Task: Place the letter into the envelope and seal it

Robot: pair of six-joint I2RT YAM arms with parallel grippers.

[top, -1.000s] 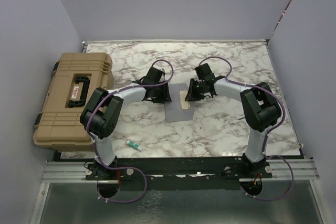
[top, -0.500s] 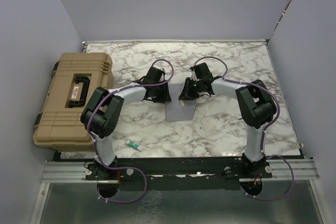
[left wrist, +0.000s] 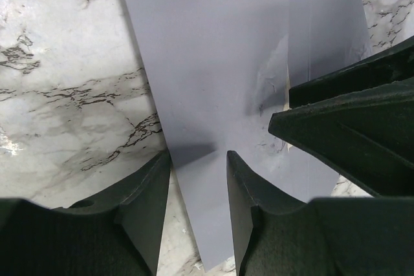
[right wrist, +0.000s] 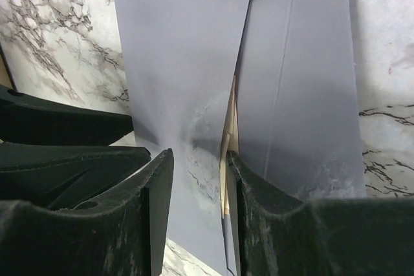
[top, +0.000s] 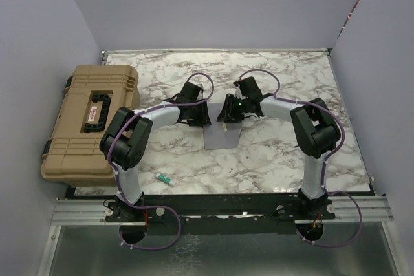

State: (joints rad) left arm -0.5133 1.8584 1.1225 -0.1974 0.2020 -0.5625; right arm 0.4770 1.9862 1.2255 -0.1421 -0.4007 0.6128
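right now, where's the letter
The letter sits almost wholly inside the envelope, mid-table between the left tool and the right tool; only a thin peach strip shows in the right wrist view.

A tan hard case with black latches and a black recessed handle sits at nine o'clock on the marble-patterned worktop, overhanging its left edge. A small green-and-white tube lies at seven o'clock, apart from the case. Plain lavender walls enclose three sides.
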